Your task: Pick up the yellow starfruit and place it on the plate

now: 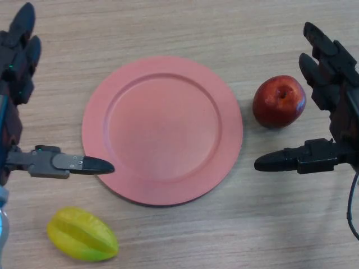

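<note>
The yellow starfruit (82, 233) lies on the desk (185, 25) just below the empty plate (162, 130), nearest the left hand (19, 67), whose fingers, like the right hand (331, 84), are open, holding nothing

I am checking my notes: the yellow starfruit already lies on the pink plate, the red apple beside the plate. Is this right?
Not quite. In the head view the starfruit lies on the table, below the empty plate. The apple is beside the plate, as you wrote.
</note>
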Robot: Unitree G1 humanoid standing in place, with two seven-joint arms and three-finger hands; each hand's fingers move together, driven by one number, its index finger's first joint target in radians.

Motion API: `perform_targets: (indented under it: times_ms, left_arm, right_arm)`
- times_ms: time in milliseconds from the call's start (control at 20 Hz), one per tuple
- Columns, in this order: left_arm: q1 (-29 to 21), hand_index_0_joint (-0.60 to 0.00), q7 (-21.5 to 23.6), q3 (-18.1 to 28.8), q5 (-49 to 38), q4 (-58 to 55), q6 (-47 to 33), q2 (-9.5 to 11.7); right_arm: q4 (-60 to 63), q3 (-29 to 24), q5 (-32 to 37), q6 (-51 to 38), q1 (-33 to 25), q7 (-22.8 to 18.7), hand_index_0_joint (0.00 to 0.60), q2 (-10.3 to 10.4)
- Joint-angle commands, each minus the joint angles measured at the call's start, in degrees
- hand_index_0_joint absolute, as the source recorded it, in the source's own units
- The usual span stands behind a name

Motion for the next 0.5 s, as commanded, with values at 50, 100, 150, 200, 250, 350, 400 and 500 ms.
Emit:
perform_targets:
  times_ms: [50,100,150,200,250,350,400,500]
  left_arm:
    - [-1.3,0.0,-0.4,3.6,1.0,-1.7,-8.0,2.5]
    - [-1.3,0.0,-0.2,3.5,1.2,-1.2,-8.7,2.4]
    - [-1.3,0.0,0.1,3.4,1.5,-1.0,-9.1,2.4]
    - [-1.4,0.0,0.5,3.3,1.7,-0.8,-9.4,2.3]
    - [-1.4,0.0,0.6,3.3,1.7,-0.7,-9.6,2.3]
    - [-1.2,0.0,0.9,3.1,1.8,-1.1,-9.4,2.2]
    - [-1.0,0.0,0.8,3.0,1.6,-2.0,-8.9,2.1]
    - [1.0,0.0,-1.7,3.5,1.5,-5.0,-8.0,1.8]
  right_arm:
    - [-2.1,-1.9,-1.3,-8.8,-2.1,-1.0,0.0,-1.1]
    - [-1.7,-1.7,-1.5,-9.2,-2.1,-1.1,0.0,-1.0]
    - [-1.5,-1.7,-1.5,-9.3,-2.0,-1.2,0.0,-1.0]
    - [-1.8,-1.8,-1.0,-8.8,-2.4,-1.3,0.0,-0.9]
    - [-2.0,-1.9,-0.9,-8.6,-2.4,-1.3,0.0,-1.0]
    - [-1.9,-1.7,-1.1,-9.6,-1.6,-0.9,0.0,-1.0]
    - [-1.7,-1.6,-1.1,-10.1,-1.5,-1.0,0.0,-0.8]
    - [-1.1,-1.3,-0.5,-9.4,-2.4,-1.6,0.0,-0.6]
